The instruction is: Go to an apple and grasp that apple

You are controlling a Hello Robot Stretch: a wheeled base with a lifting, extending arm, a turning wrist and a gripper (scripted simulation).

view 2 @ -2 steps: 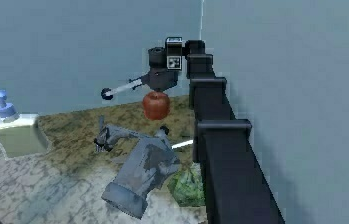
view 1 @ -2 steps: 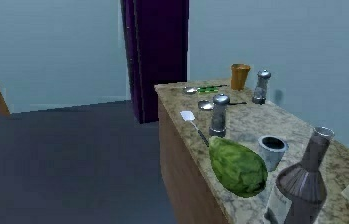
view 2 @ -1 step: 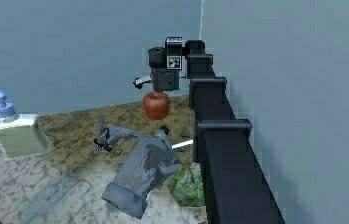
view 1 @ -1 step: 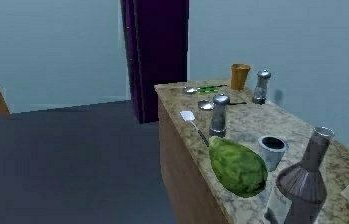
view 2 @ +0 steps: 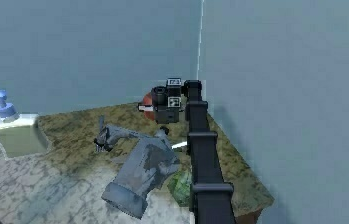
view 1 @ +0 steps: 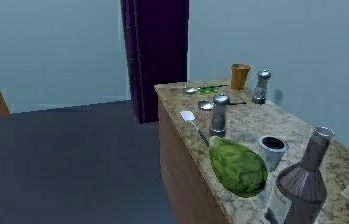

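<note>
Two black-marked squares (view 2: 168,98) — claw (view 2: 148,107) alongside

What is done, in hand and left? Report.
Done: the arm reaches over the counter. In hand: the gripper stands near a red round thing, likely the apple. Left: the grasp; I cannot tell whether the gripper holds anything.

Speckled tan-and-brown on the countertop (view 1: 282,120), veiny green on the lettuce (view 1: 239,167), amber on the cup (view 1: 240,76), deep purple on the tall panel (view 1: 157,50). Blue top and cream body on the spray bottle (view 2: 12,130), red on the blob (view 2: 145,102) by the black arm (view 2: 204,160).
</note>
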